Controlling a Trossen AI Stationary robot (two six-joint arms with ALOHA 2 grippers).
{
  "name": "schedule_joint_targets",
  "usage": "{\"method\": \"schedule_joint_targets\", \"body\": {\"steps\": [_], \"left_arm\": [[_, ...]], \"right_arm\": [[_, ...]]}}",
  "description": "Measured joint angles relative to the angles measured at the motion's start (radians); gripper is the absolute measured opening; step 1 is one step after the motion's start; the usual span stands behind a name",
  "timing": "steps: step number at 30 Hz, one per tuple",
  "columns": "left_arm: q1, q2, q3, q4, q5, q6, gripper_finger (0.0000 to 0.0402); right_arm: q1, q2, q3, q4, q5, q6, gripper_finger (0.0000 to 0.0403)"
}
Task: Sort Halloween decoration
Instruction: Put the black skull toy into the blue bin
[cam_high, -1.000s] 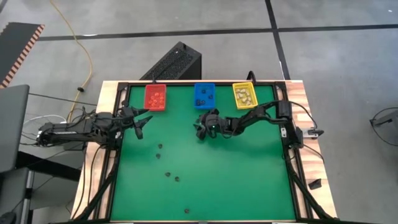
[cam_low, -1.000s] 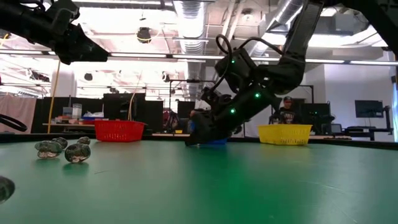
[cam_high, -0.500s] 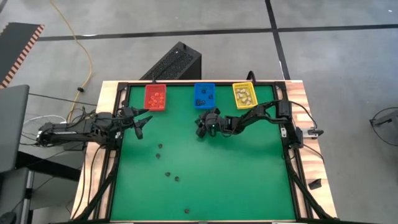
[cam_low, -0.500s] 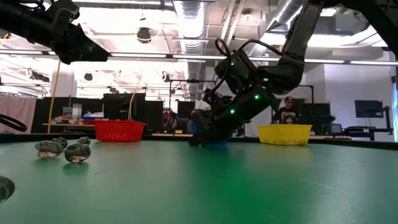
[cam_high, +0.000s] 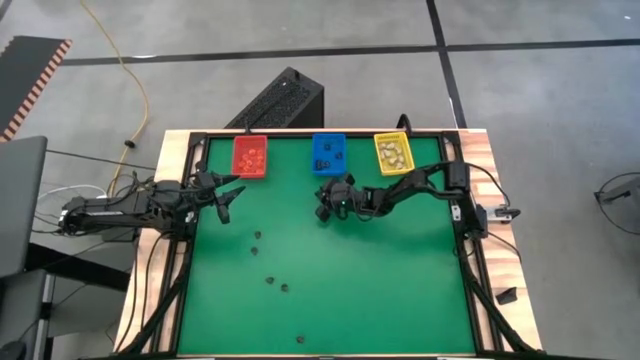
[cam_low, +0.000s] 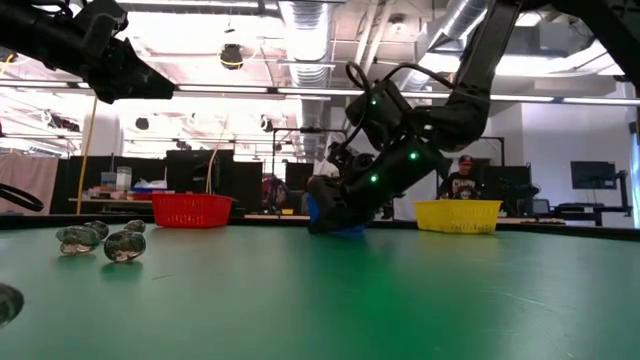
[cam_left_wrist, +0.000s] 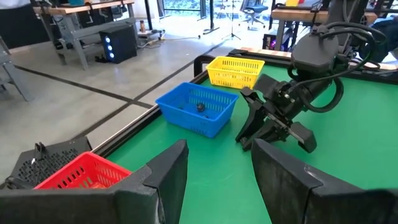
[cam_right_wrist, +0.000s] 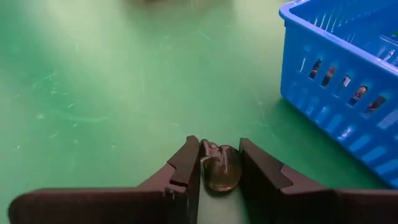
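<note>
My right gripper (cam_right_wrist: 219, 143) is low over the green table (cam_high: 380, 280), just near of the blue bin (cam_high: 328, 153), and is shut on a small dark brownish trinket (cam_right_wrist: 221, 169). In the high view the gripper (cam_high: 322, 208) hides that trinket. Several more dark trinkets lie loose on the table's left half (cam_high: 255, 237) (cam_high: 268, 280) (cam_high: 284, 288); several of them show in the low view (cam_low: 125, 245). My left gripper (cam_high: 228, 195) hangs open above the table's left edge, its fingers (cam_left_wrist: 171, 171) around nothing. My right gripper pinches the trinket by its two sides (cam_right_wrist: 205, 167) between the two fingers (cam_right_wrist: 189, 168), at their free ends. The fingers slant down at it from the table's right. The trinket's underside lies on the table.
Along the far edge stand a red bin (cam_high: 250, 157), the blue bin (cam_right_wrist: 348, 81) and a yellow bin (cam_high: 393, 153), each with small pieces inside. The blue bin's wall is close beside my right gripper. The table's right part is bare green.
My right gripper has stayed where it was and has shut its fingers from wide apart onto the trinket on the table. The trinket has not left the table.
</note>
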Motion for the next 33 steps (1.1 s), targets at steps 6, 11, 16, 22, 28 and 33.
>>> {"method": "schedule_joint_targets", "body": {"steps": [6, 11, 16, 22, 28, 33], "left_arm": [[0.000, 0.000, 0.000, 0.000, 0.000, 0.007, 0.0169], [0.000, 0.000, 0.000, 0.000, 0.000, 0.007, 0.0169], [0.000, 0.000, 0.000, 0.000, 0.000, 0.006, 0.0169], [0.000, 0.000, 0.000, 0.000, 0.000, 0.003, 0.0169], [0.000, 0.000, 0.000, 0.000, 0.000, 0.007, 0.0169], [0.000, 0.000, 0.000, 0.000, -0.001, 0.020, 0.0169]], "right_arm": [[0.029, -0.069, -0.004, -0.004, 0.013, -0.012, 0.0114], [0.037, -0.163, -0.002, 0.005, 0.026, -0.065, 0.0114], [0.018, -0.245, -0.002, 0.005, 0.078, -0.125, 0.0114], [-0.074, -0.253, -0.002, -0.012, 0.110, -0.130, 0.0118], [-0.166, -0.251, -0.002, -0.113, 0.108, -0.060, 0.0121], [-0.220, -0.251, -0.002, -0.146, 0.039, -0.002, 0.0127]]}}
